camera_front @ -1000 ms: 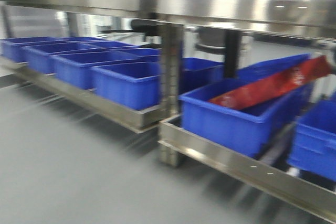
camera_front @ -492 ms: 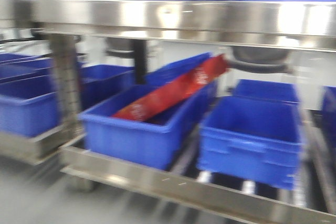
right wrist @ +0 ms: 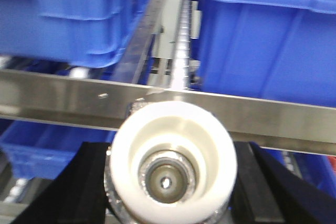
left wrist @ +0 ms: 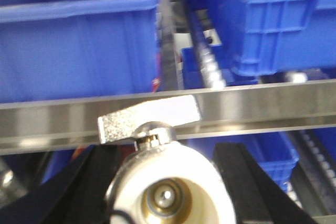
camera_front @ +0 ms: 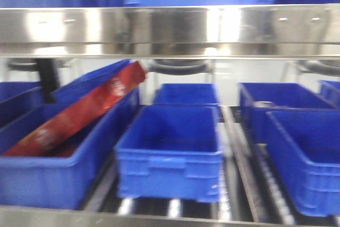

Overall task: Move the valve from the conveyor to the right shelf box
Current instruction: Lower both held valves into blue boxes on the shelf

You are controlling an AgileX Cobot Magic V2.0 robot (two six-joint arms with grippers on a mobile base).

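Wrist views, left gripper [left wrist: 169, 182] clamped on first valve [left wrist: 170, 200], right gripper [right wrist: 173, 184] clamped on second valve [right wrist: 170, 150], two valves held

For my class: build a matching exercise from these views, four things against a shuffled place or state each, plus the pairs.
1 red packet
2 middle box
3 left gripper
4 right gripper

a looks empty
b grips a valve, flat handle showing
c leans in the left box
d grips a valve, no handle in view

Pairs: 1c, 2a, 3b, 4d
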